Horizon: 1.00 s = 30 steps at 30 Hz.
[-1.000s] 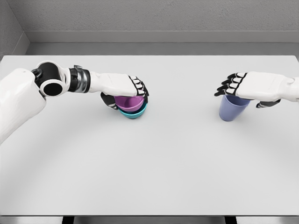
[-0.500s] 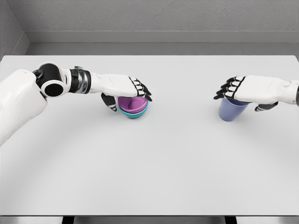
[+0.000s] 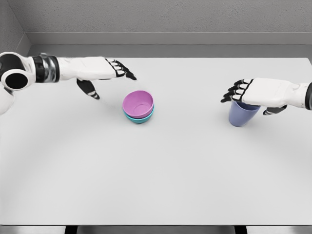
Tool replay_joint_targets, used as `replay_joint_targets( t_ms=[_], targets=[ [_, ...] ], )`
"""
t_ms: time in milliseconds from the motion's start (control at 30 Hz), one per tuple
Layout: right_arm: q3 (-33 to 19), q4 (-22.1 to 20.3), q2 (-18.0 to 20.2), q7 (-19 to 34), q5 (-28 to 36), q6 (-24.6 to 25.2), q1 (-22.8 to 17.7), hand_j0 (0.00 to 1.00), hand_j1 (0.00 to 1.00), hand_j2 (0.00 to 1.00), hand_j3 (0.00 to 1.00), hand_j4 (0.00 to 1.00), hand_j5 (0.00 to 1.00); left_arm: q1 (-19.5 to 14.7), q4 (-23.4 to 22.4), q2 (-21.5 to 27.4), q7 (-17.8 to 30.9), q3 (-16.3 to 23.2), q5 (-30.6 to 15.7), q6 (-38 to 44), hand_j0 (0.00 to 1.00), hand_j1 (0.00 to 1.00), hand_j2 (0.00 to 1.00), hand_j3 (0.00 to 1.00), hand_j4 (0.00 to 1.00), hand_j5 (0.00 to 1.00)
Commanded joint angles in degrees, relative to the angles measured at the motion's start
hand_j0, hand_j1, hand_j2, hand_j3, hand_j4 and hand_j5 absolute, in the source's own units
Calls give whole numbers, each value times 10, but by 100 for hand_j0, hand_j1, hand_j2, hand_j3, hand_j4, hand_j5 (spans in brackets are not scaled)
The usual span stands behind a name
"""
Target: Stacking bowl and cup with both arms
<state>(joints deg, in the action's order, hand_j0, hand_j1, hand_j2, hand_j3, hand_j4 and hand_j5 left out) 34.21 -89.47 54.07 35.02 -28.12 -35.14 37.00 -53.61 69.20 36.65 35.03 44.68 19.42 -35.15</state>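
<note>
On the pale grey tabletop a round pink bowl sits nested in a teal bowl. My left hand hovers beside them, fingers spread and empty. My right hand has its fingers curled over the rim of the blue-violet cup.

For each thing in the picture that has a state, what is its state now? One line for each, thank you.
Purple bowl: upright, nested in the teal bowl.
Teal bowl: upright on the table, under the purple bowl.
Cup: upright on the table, right hand over its rim.
Left hand: open, holds nothing, apart from the bowls.
Right hand: on the cup; grip unclear.
</note>
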Motion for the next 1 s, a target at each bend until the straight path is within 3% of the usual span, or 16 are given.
replay_joint_targets(
  t_ms=[0, 100, 967],
  targets=[
    [0, 4, -2, 0, 2, 1, 0, 100, 100, 100, 100, 100, 100, 0, -7, 40, 0, -45, -18, 2, 100, 100, 100, 100, 100, 100],
    [4, 10, -6, 0, 2, 1, 0, 100, 100, 100, 100, 100, 100, 3, -26, 40, 0, -46, -18, 2, 100, 100, 100, 100, 100, 100],
    [17, 34, -22, 0, -14, 1, 8, 100, 100, 100, 100, 100, 100, 20, -26, 33, 0, -44, -17, 2, 100, 100, 100, 100, 100, 100]
  ],
)
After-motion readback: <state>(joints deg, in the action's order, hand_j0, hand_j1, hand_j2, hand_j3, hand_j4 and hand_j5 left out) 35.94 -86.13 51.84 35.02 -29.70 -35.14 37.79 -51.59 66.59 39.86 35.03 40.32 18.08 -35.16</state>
